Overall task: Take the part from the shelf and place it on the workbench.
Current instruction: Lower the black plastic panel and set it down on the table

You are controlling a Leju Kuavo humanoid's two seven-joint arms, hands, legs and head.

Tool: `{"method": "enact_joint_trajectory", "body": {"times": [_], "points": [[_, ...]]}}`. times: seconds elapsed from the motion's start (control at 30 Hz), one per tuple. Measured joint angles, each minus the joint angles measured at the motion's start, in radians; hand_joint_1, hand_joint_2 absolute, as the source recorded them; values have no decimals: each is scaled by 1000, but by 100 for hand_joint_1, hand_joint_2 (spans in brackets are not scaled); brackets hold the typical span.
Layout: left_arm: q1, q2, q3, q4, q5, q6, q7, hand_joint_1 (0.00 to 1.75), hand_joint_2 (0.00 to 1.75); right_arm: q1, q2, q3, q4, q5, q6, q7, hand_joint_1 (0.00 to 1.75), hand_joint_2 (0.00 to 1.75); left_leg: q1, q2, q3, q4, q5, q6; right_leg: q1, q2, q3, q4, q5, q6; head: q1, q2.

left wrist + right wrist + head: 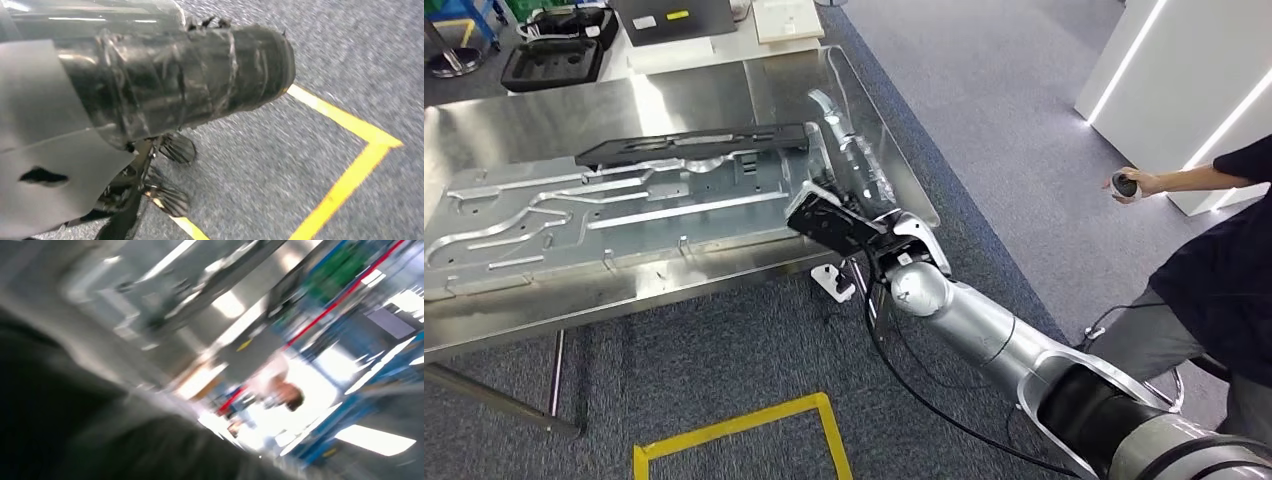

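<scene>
Grey carpet runs under a shiny steel table, and on that table lies the part, a broad flat metal panel with raised ribs and channels, flat on the surface. Along its far edge sits a long black strip (touching the panel, as far as the head view shows). The right robot hand is at the part's right end, dark and angled over the table edge; whether its fingers grip the panel or lie loose I cannot tell. The silver right arm reaches in from the lower right. Yellow floor tape marks a corner on the carpet below the table. A person in dark clothes sits at the right, one hand holding a small dark object. The right wrist view is blurred.
</scene>
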Motion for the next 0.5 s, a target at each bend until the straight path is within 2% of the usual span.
{"method": "enact_joint_trajectory", "body": {"times": [0.03,0.07,0.1,0.13,0.17,0.2,0.23,0.27,0.3,0.37,0.4,0.43,0.5], "points": [[3,0,0,0,6,0,-3,0,0,40,-9,-26,-18,11,-34,5,0,0,0,0,-18,1,13,1,0,0,-12,66,-40,3,1,0],[7,1,0,0,13,-1,-6,0,0,82,-17,-51,-34,19,-69,8,0,0,-1,0,-37,3,26,0,-1,0,-16,120,-55,7,2,0],[11,1,0,0,19,-1,-10,0,0,123,-23,-73,-45,21,-101,9,0,0,-1,1,-57,7,38,-2,-2,0,-6,147,-46,10,2,0],[15,1,0,0,26,-2,-13,0,0,164,-27,-96,-51,13,-128,6,0,0,-1,1,-79,13,49,-4,-3,0,21,141,-21,12,2,0],[19,2,0,0,32,-4,-16,0,0,204,-30,-121,-54,-3,-150,-2,0,0,0,2,-100,22,58,-8,-4,-1,67,99,3,13,2,0],[23,3,0,0,38,-5,-19,0,0,241,-32,-150,-55,-27,-163,-14,0,0,0,2,-121,34,66,-12,-4,-3,122,31,3,13,2,0],[27,5,0,0,44,-8,-23,0,0,277,-33,-181,-54,-58,-167,-28,0,0,-1,1,-137,45,73,-18,-3,-3,170,-32,-7,8,2,0],[31,8,0,0,51,-11,-27,0,0,312,-34,-212,-50,-93,-158,-45,0,0,-2,0,-147,54,78,-23,-1,-4,201,-83,-26,2,4,0],[34,12,0,0,58,-17,-31,0,0,343,-35,-240,-37,-134,-137,-65,0,0,-3,-2,-151,59,84,-29,2,-4,214,-111,-42,-5,4,0],[43,21,0,2,75,-31,-38,0,0,394,-36,-283,25,-232,-59,-120,0,0,-1,-4,-155,58,95,-38,2,-6,204,-120,-31,-21,4,0],[48,26,0,3,83,-38,-42,0,0,411,-36,-301,77,-290,-5,-158,0,0,1,-5,-163,63,85,-43,1,-8,197,-120,-20,-27,2,0],[54,29,0,4,93,-47,-47,0,0,426,-34,-317,140,-349,51,-201,0,0,4,-6,-176,83,55,-50,-2,-11,186,-121,-6,-33,1,0],[69,37,0,5,112,-63,-59,0,0,443,-26,-354,293,-469,156,-295,0,0,8,-7,-208,176,-52,-63,-7,-15,155,-121,21,-38,-2,0]]}}
